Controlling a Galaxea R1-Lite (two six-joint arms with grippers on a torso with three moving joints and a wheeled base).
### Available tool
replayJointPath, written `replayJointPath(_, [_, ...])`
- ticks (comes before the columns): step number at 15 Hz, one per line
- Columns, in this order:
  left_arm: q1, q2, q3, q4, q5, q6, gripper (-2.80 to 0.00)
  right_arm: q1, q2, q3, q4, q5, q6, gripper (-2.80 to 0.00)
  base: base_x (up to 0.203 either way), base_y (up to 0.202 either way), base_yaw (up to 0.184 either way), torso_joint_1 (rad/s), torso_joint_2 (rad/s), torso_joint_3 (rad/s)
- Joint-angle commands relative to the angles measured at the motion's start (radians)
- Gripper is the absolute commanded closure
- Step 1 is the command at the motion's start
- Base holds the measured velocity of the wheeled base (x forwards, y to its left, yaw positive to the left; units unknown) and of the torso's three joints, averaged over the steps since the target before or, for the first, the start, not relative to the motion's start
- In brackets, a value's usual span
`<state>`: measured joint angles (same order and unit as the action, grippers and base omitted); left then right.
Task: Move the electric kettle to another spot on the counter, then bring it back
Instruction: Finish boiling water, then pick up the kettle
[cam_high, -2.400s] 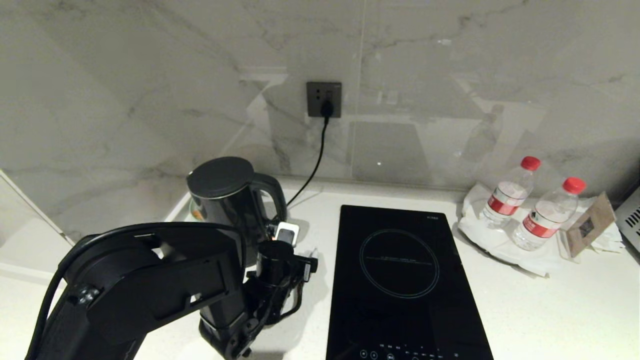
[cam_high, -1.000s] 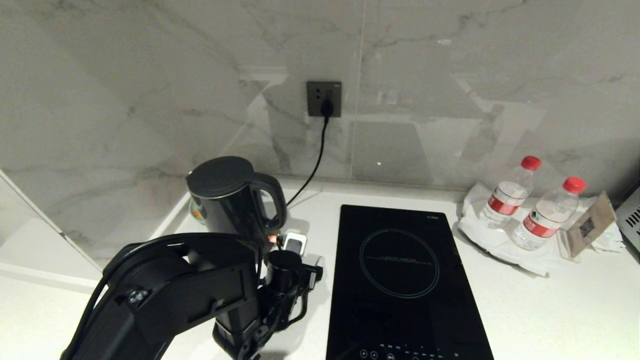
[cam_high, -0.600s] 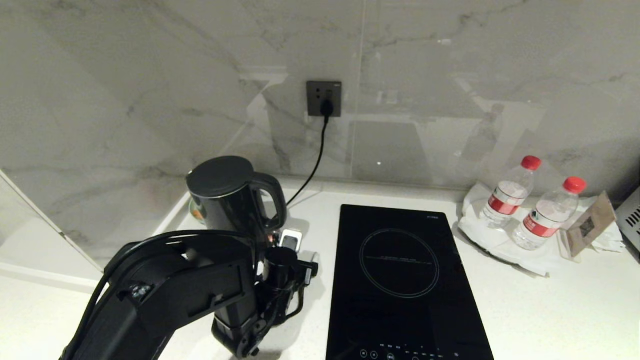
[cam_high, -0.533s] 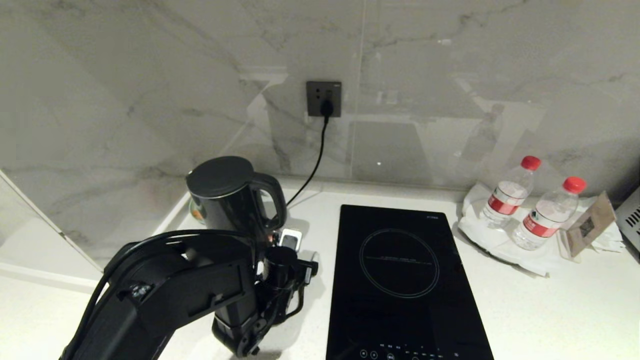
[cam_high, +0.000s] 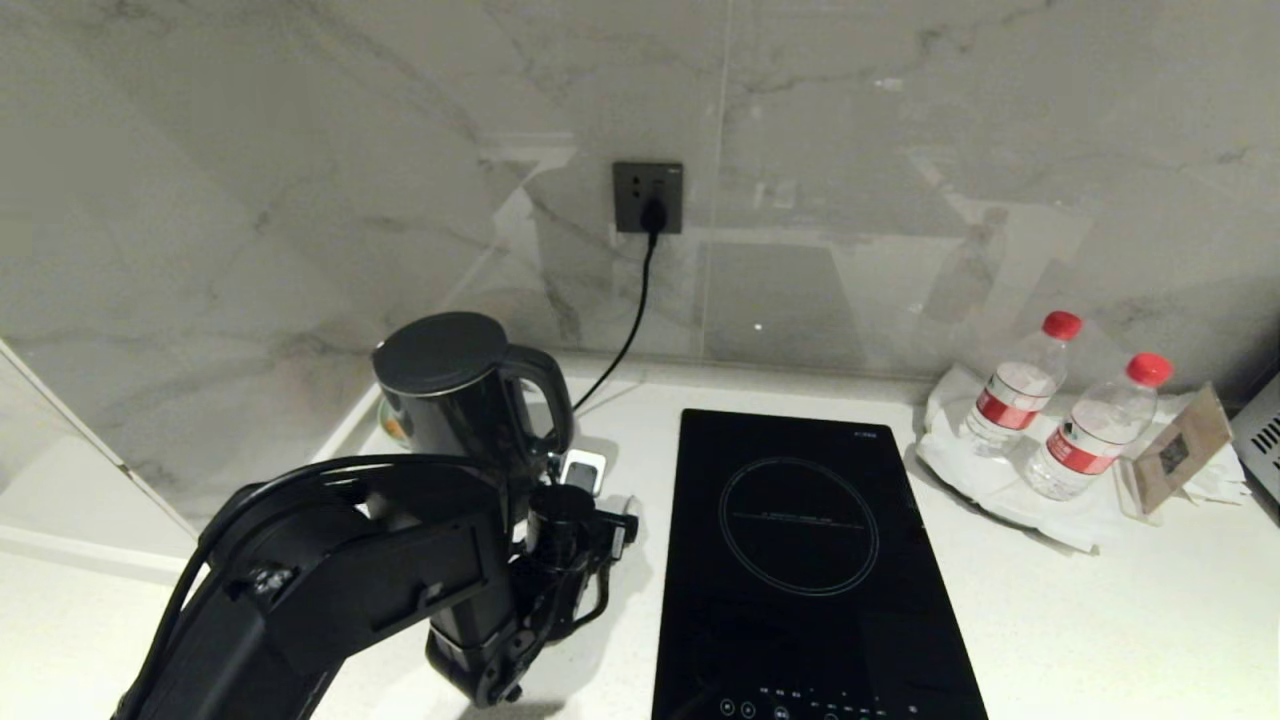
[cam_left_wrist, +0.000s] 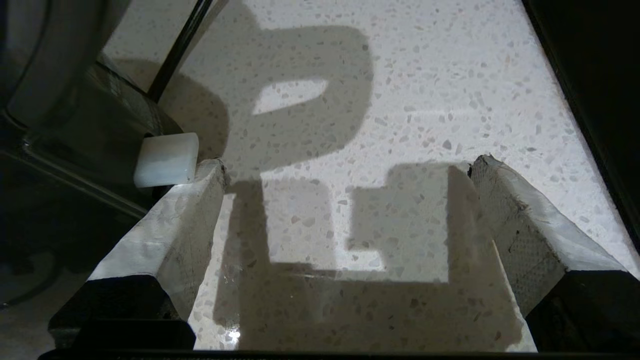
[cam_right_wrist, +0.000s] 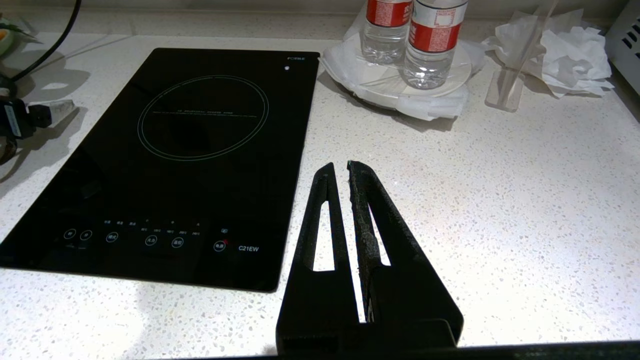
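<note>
**Head view: my left fingers spread wide beside the kettle**

Head view, kitchen worktop (cam_high: 1100, 620): the electric kettle (cam_high: 462, 400) stands upright at about ten o'clock from the black induction hob (cam_high: 800, 560), close to the marble back wall, its loop handle turned toward three o'clock. A black power cord (cam_high: 630, 330) runs from the kettle's side up to a dark wall socket (cam_high: 648, 198) at twelve o'clock. My left arm (cam_high: 340, 570) reaches in from seven o'clock, and my left gripper (cam_high: 590, 480) sits low over the worktop just at the kettle's five o'clock, between kettle and hob.

From the left wrist camera, my two white-padded fingers (cam_left_wrist: 170, 230) stand far apart with only speckled stone and their own shadow between them; they hold nothing. One finger lies just beside the kettle's dark lower body (cam_left_wrist: 80, 130), next to a small white tab (cam_left_wrist: 166, 160) at its foot; I cannot tell whether it touches. The hob's black edge (cam_left_wrist: 595, 70) runs along the far side of the other finger.

My right gripper (cam_right_wrist: 340, 172) hangs over bare worktop at the hob's four o'clock, its black fingers brought together with only a thin slit between the tips, gripping nothing. Two red-capped water bottles (cam_high: 1060, 420) stand on a white plate (cam_right_wrist: 450, 85) at the hob's two o'clock, with crumpled white paper (cam_right_wrist: 565, 50) and a small card stand (cam_high: 1180, 450) beside them.
</note>
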<state>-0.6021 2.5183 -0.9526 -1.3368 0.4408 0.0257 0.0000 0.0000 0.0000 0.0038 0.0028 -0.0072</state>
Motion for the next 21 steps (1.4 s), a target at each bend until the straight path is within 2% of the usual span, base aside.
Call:
replayJointPath(1, [0.001,-0.009,0.0,-0.008,0.002,0.003,-2.8,0.0,0.0,0.0,0.001,0.0,0.0,0.0,0.0,0.0,0.0,0.0,0.0,0.0])
replayJointPath(6, [-0.001,-0.007,0.021,-0.014,0.003,0.002,-2.8,0.0,0.0,0.0,0.001,0.0,0.0,0.0,0.0,0.0,0.0,0.0,0.0,0.0])
replayJointPath(9, [-0.007,-0.015,0.089,-0.025,-0.003,-0.013,-2.8,0.0,0.001,0.0,0.001,0.0,0.0,0.0,0.0,0.0,0.0,0.0,0.0,0.0])
replayJointPath(14, [-0.038,-0.073,0.233,-0.135,-0.005,-0.029,-2.8,0.0,0.001,0.0,0.001,0.0,0.0,0.0,0.0,0.0,0.0,0.0,0.0,0.0])
replayJointPath(17, [-0.054,-0.118,0.305,-0.193,-0.005,-0.029,-2.8,0.0,0.0,0.0,0.001,0.0,0.0,0.0,0.0,0.0,0.0,0.0,0.0,0.0])
replayJointPath(21, [-0.054,-0.267,0.341,-0.176,-0.004,-0.028,-2.8,0.0,0.002,0.0,-0.001,0.0,0.0,0.0,0.0,0.0,0.0,0.0,0.0,0.0])
